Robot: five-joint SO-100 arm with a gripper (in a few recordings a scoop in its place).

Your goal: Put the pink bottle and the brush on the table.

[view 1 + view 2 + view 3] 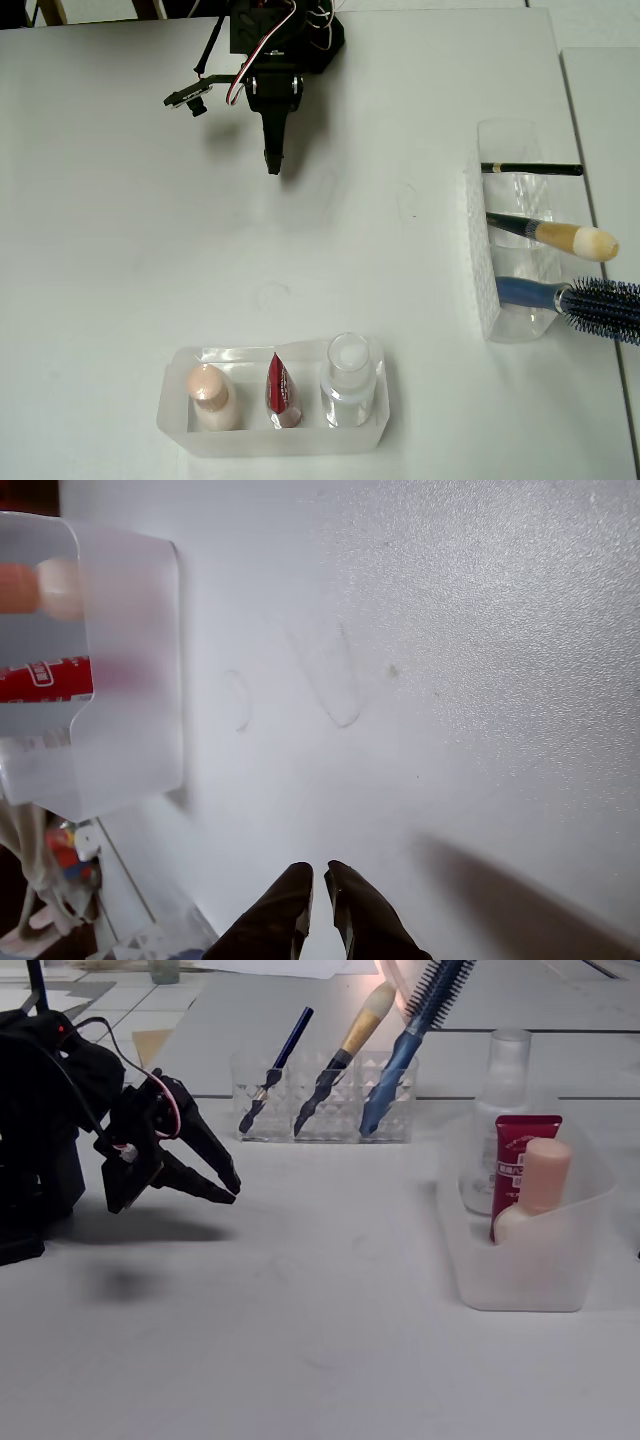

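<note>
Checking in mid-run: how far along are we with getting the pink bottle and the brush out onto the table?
Nothing looks done yet. The pink bottle stands in the frosted tray beside the red tube, and the brush leans in the clear holder. The gripper holds nothing; it hangs over bare table with its fingers nearly together, away from both containers. Both picks and both placements remain.
</note>
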